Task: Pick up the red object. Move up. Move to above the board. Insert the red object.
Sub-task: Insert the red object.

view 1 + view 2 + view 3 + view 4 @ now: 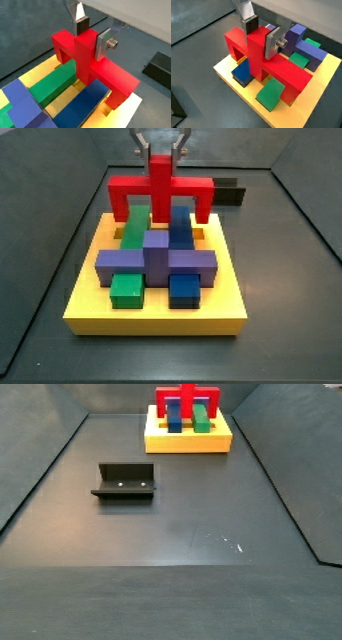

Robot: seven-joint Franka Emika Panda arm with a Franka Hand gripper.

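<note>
1. Silver plates with dark pads make up the gripper [89, 34], which comes straight down from above and is closed on the central post of the red object [90, 62]; in both wrist views one finger [249, 17] presses one side of the post and the other finger [274, 44], bolted on, presses the opposite side.
2. In a side view the gripper [160, 150] hangs over the far end of the board [158, 316], with the red object [162, 191] upright beneath it.
3. The red object's bar is level, its two legs pointing down over the far edge of the yellow board [32, 74]; whether the legs have reached the slab I cannot tell.
4. Green [136, 226] and blue [178, 229] blocks run under the arch, and a purple cross-shaped block [156, 262] lies nearer the front.
5. The fixture [124, 482] stands on the dark floor, well apart from the board [187, 440].
6. No writing or labels can be read.
</note>
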